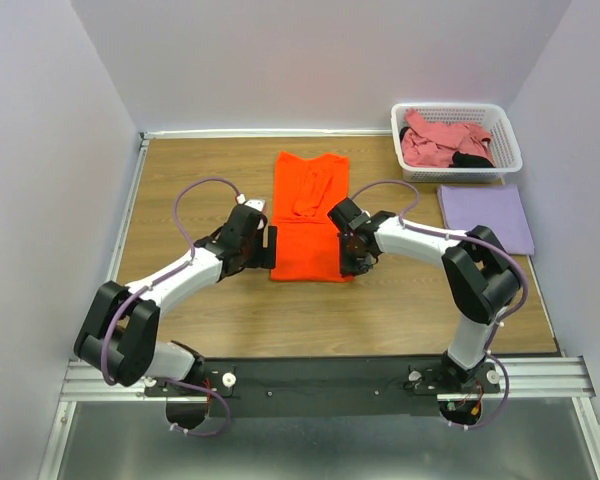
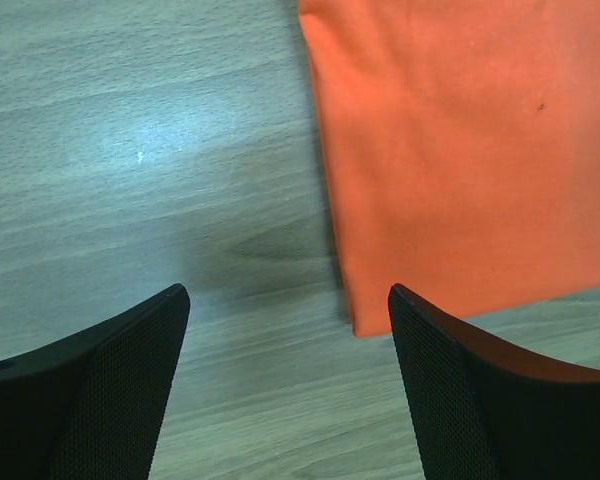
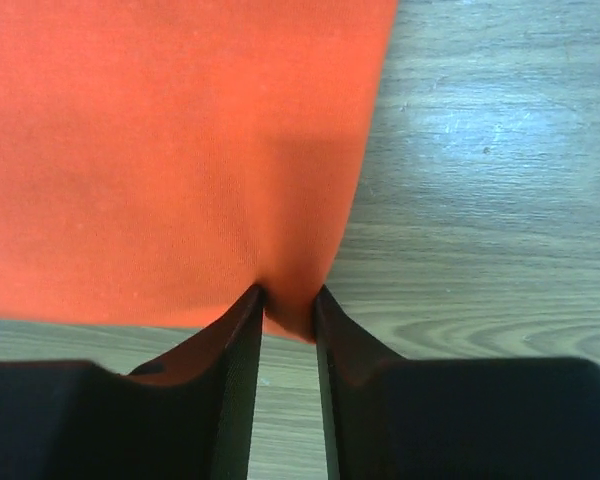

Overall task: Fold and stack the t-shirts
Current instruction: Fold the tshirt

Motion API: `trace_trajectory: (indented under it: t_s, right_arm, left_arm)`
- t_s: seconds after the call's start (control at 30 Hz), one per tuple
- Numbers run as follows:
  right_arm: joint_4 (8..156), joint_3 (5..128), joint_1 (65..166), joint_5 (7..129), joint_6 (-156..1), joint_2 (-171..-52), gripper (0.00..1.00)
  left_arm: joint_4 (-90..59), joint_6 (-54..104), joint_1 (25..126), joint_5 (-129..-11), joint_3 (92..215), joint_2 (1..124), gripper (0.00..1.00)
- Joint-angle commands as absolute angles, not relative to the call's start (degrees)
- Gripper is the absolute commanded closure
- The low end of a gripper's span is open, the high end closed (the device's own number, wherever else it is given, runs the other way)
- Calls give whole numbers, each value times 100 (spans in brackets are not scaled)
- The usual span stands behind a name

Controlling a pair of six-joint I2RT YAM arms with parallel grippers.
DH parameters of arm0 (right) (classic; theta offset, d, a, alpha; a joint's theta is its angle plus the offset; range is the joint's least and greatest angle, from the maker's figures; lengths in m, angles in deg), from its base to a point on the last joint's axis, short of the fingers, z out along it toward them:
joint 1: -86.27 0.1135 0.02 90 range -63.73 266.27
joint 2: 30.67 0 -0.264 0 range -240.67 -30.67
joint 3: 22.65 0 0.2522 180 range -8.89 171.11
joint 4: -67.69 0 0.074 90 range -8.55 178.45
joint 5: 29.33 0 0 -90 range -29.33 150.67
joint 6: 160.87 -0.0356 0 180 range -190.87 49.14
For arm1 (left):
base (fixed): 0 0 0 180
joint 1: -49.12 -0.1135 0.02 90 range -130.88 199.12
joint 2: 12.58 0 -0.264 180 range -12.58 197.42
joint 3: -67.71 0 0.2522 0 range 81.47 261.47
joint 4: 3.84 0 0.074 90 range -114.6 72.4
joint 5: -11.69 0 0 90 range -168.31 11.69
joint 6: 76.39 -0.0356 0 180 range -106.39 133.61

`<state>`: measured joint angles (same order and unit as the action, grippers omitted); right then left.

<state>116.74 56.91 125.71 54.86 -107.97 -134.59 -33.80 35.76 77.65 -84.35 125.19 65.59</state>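
Observation:
The bright orange t-shirt lies on the wooden table, folded into a long strip with its sleeves tucked in. My right gripper is shut on its near right corner; in the right wrist view the cloth is pinched between the fingers of the gripper. My left gripper is open at the shirt's near left corner; in the left wrist view the gripper stands just off the cloth's corner, holding nothing. The pale lavender t-shirt lies folded at the right. The dusty pink t-shirt and black cloth are in the basket.
The white lattice basket stands at the back right corner, just behind the lavender shirt. Pale walls close in the table on the left, back and right. Bare wood shows left of the orange shirt.

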Motion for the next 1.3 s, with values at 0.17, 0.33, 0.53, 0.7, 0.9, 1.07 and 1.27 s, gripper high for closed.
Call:
trace_trajectory:
  t_s: [0.17,0.33,0.53,0.7,0.9,1.07,1.27]
  right_arm:
    - [12100,5456,12688,5328,-10813,-13931,100]
    - [12039,5456,12705,5337,-10690,-13931,100]
    - [11951,5386,12705,5442,-10558,-13913,100]
    - [11916,5369,12705,5469,-10488,-13913,100]
    - [11889,5342,12714,5495,-10470,-13896,100]
    - [11881,5325,12705,5513,-10470,-13878,100]
    - [11845,5316,12714,5548,-10497,-13878,100]
  left_arm:
    - [-3631,3611,7900,-8411,12770,6968,14]
    - [-3948,3742,8058,-8297,12989,7425,19]
    - [-4098,3909,8234,-8376,13147,7566,23]
    - [-4264,3945,8357,-8279,13385,7803,34]
    - [-4458,3971,8489,-8209,13464,8040,35]
    - [-4555,3962,8515,-8139,13447,8251,42]
    - [-4651,3953,8586,-8103,13447,8532,57]
